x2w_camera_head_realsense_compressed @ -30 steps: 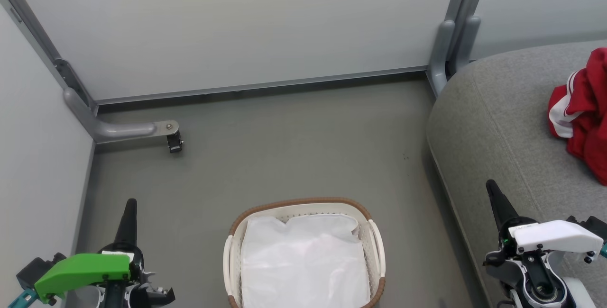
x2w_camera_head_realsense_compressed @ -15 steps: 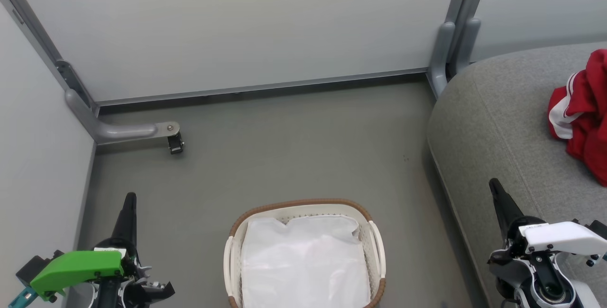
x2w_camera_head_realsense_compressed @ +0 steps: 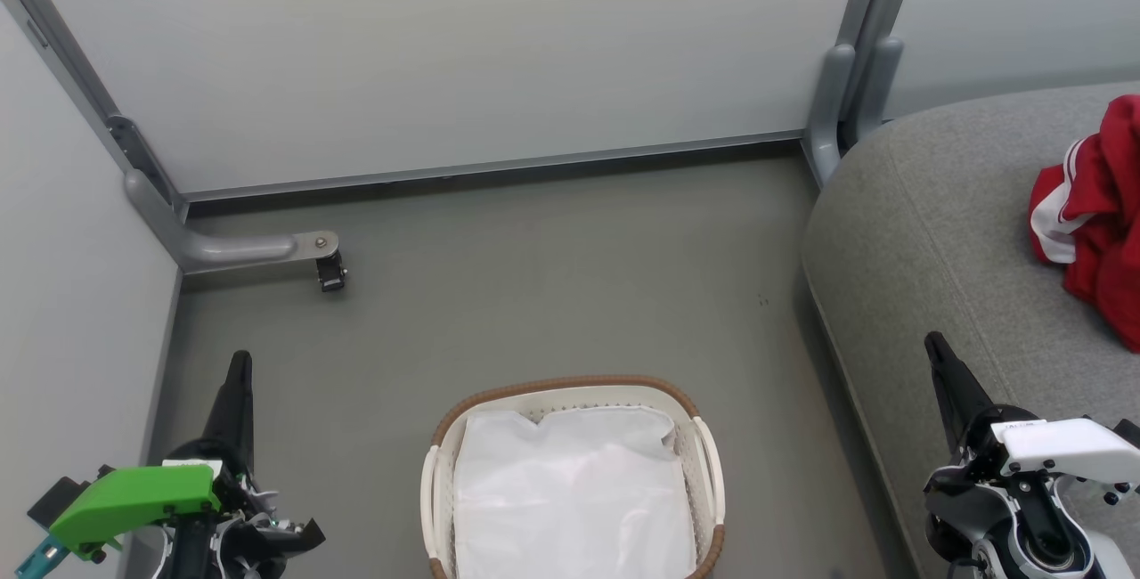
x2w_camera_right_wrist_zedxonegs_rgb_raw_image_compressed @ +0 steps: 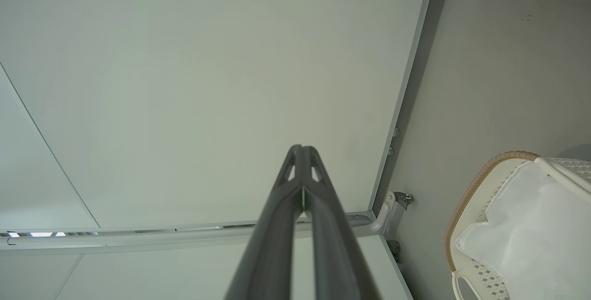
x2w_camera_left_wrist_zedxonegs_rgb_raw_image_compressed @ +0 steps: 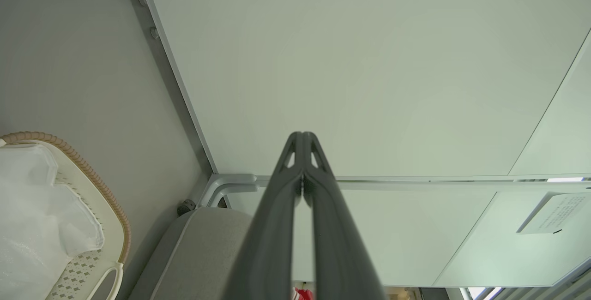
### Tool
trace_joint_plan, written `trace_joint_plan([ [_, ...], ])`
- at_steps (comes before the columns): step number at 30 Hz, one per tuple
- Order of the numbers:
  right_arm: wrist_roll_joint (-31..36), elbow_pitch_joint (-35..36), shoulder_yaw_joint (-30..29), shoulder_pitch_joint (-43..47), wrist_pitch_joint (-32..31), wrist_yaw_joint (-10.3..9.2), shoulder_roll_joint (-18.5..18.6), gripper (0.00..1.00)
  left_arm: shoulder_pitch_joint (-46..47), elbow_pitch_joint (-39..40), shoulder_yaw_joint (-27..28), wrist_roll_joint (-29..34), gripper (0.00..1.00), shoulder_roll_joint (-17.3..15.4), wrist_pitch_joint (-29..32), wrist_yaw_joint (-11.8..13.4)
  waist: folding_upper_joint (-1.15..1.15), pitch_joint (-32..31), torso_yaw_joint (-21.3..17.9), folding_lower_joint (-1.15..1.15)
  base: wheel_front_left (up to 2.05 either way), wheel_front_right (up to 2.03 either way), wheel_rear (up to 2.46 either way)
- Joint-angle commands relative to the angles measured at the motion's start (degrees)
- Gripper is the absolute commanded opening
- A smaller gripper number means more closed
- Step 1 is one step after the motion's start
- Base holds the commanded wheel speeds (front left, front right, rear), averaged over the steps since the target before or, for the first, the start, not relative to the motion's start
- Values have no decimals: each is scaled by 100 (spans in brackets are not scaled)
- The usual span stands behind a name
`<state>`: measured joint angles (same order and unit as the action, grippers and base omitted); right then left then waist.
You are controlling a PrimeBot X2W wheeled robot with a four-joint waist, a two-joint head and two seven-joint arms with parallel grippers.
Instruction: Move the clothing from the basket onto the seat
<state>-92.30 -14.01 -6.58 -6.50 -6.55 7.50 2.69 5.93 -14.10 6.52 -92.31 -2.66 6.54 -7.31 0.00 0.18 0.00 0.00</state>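
The clothing (x2w_camera_head_realsense_compressed: 1091, 214), a crumpled red heap with white stripes, lies on the seat (x2w_camera_head_realsense_compressed: 935, 232) at the 3 o'clock edge of the head view, partly cut off by the frame. The basket (x2w_camera_head_realsense_compressed: 570, 381) stands on the floor (x2w_camera_head_realsense_compressed: 552, 276) at 6 o'clock, and inside it lies the white liner (x2w_camera_head_realsense_compressed: 570, 490).

The right hand (x2w_camera_head_realsense_compressed: 933, 344) sits at about 4 o'clock, its dark fingers pressed together into one point and grasping nothing. It is over the left part of the seat. The clothing lies up at about 1 o'clock from this hand, apart from it, with bare grey upholstery between them. The basket lies at its 8 o'clock.

The left hand (x2w_camera_head_realsense_compressed: 240, 358) is at about 8 o'clock, likewise clenched and empty, over the floor beside the left wall. From it the basket lies at 4 o'clock and the clothing far across at 2 o'clock.

In the left wrist view the left hand (x2w_camera_left_wrist_zedxonegs_rgb_raw_image_compressed: 302, 135) shows its tips meeting against a pale wall panel (x2w_camera_left_wrist_zedxonegs_rgb_raw_image_compressed: 369, 60), with the basket (x2w_camera_left_wrist_zedxonegs_rgb_raw_image_compressed: 87, 171) at 8 o'clock. In the right wrist view the right hand (x2w_camera_right_wrist_zedxonegs_rgb_raw_image_compressed: 301, 147) is closed the same way, the basket (x2w_camera_right_wrist_zedxonegs_rgb_raw_image_compressed: 480, 171) at 4 o'clock.
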Motion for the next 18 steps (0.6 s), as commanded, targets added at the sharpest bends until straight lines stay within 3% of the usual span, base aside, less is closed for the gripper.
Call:
trace_joint_plan([
  [1,-20,18,-11,63,-19,-2,36,0,59,12,13,-18,0,-39,21,-37,0,0,0,0,0,0,0],
  [18,-21,18,-10,63,-18,-2,36,0,59,13,12,-19,0,-39,20,-36,0,0,0,0,0,0,0],
])
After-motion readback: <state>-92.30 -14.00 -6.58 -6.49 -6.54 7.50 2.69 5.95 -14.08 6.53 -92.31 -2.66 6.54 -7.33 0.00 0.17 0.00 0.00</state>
